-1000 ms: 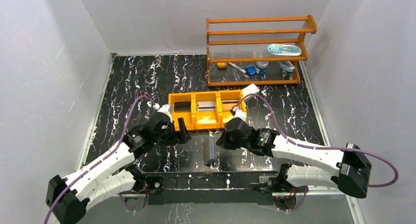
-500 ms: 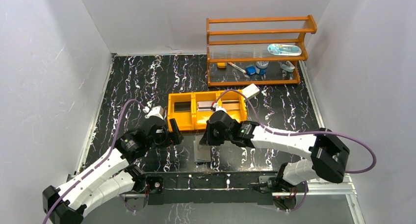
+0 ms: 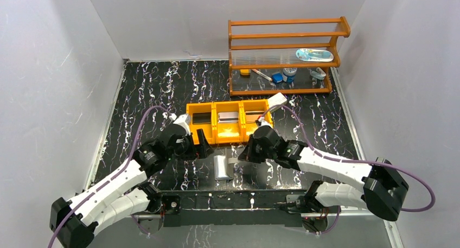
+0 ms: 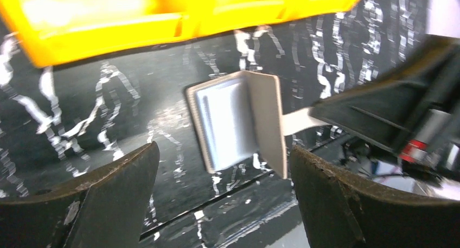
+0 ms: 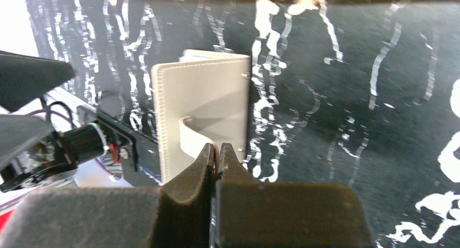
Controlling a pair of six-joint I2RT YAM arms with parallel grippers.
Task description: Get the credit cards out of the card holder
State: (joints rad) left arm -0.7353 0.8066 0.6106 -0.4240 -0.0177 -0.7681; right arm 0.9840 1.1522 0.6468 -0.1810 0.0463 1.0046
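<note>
Judging from the layout, placed the step at holding the card holder [image 3: 223, 168] open for a pocket check or a last pull. Found it on the dark marbled table [image 3: 163, 85], just in front of the orange tray [image 3: 229, 137] and between the two grippers. Saw one leaf lying flat, pale inner face up, and the other leaf raised near upright on the right-arm side. Noted the right gripper [image 5: 218, 150] with fingers pressed together, pinching the thin grey strap [image 5: 190, 139] of the raised leaf. Noted the left gripper [image 4: 223, 150] spread wide above the flat leaf, touching nothing.

Read the long axis as running from the arms' side towards the tray, slightly tilted, with the fold along that line and the opened mouth facing the left arm.

Spotted a dark card [image 3: 201, 118], a silvery card [image 3: 228, 116] and a brownish card [image 3: 254, 116], one per tray compartment, so reckoned the emptying largely done. Could not tell whether any card remained in the slit pockets. Reckoned the next move to call for a steady hold on the strap while lowering the spread fingers onto any card edge, or else releasing the strap.
</note>
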